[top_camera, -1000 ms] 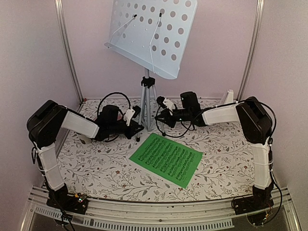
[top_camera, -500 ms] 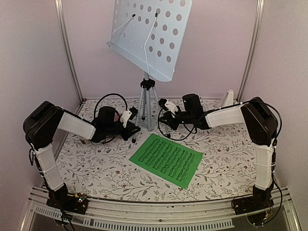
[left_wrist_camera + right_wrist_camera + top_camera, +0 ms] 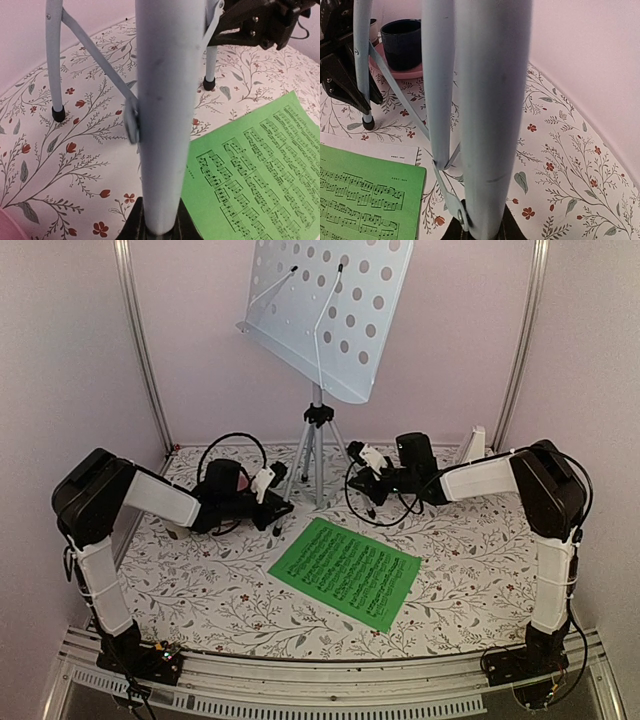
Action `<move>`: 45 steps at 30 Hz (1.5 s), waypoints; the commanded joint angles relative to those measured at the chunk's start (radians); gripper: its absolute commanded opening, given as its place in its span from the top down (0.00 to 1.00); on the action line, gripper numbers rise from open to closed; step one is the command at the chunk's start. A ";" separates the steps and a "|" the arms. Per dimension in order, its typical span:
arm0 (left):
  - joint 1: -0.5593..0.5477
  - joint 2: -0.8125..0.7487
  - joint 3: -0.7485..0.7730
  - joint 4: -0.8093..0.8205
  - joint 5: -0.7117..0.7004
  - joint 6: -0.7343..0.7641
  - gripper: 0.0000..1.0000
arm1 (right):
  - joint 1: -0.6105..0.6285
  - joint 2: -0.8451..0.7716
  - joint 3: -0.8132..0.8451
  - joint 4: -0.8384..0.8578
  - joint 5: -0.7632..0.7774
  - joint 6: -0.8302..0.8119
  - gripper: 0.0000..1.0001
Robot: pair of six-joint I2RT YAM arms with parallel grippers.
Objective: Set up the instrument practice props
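The pale grey music stand (image 3: 322, 310) stands at the back centre on its tripod (image 3: 317, 455). My left gripper (image 3: 281, 506) is shut on the tripod's left leg (image 3: 162, 125), which fills the left wrist view down to that gripper (image 3: 159, 227). My right gripper (image 3: 361, 478) is shut on the right leg (image 3: 492, 125), whose lower end sits in that gripper (image 3: 482, 232). A green sheet of music (image 3: 347, 571) lies flat in front of the stand, with a white sheet (image 3: 370, 150) showing under its edge. The white metronome (image 3: 473, 443) stands behind the right arm.
A dark blue cup (image 3: 402, 42) on a pink plate (image 3: 407, 72) sits behind the left gripper (image 3: 340, 65). Pink walls with metal posts (image 3: 140, 350) close in the flowered table (image 3: 200, 590) on three sides. The tripod's rubber feet (image 3: 58, 114) rest on the cloth.
The stand has shifted to the right, its desk and tripod with it. My right gripper moved right with its leg, and the legs now stand wider apart. The left gripper barely moved.
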 commanded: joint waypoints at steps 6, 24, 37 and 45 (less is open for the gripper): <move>0.011 0.039 0.047 0.074 -0.019 -0.083 1.00 | -0.073 -0.014 -0.002 -0.073 0.099 -0.104 0.85; -0.015 0.066 0.098 0.038 -0.063 -0.069 0.51 | -0.039 0.039 0.046 -0.106 0.156 -0.126 0.56; -0.033 0.026 0.085 -0.054 -0.137 -0.061 0.95 | -0.028 0.032 0.043 -0.117 0.347 -0.143 1.00; -0.019 -0.019 0.052 -0.169 -0.238 -0.018 1.00 | -0.049 0.001 -0.005 -0.114 0.490 -0.164 1.00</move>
